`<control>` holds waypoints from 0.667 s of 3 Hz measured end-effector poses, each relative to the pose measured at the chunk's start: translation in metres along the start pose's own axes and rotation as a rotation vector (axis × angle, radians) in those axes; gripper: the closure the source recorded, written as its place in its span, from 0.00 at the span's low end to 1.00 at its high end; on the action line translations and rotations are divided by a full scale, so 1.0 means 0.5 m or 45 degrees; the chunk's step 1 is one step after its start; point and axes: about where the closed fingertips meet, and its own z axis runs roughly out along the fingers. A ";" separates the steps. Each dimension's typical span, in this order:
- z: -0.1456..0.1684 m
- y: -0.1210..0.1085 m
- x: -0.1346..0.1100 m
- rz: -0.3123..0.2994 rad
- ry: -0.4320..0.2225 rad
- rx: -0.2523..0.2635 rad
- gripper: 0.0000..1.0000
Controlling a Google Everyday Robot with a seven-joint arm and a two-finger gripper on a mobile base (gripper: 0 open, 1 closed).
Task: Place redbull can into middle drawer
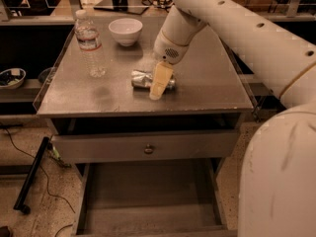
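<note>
The redbull can [141, 79] lies on its side on the grey cabinet top [207, 90], near the middle. It is silver and dented. My gripper [160, 81] hangs from the white arm and reaches down over the right part of the can, hiding that part. The can rests on the top. The middle drawer [148, 201] stands pulled out below, a wide grey tray with a flat floor and thin side walls, with nothing in it.
A clear water bottle [90, 42] stands at the back left of the top, a white bowl [125, 31] behind the can. A shut drawer panel with a round knob [148, 149] sits above the open drawer. My white base [281, 177] fills the right side.
</note>
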 end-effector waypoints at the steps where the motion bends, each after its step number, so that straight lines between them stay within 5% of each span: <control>1: 0.000 0.000 0.000 0.000 0.000 0.000 0.00; 2: 0.000 0.000 0.000 0.000 0.000 0.000 0.19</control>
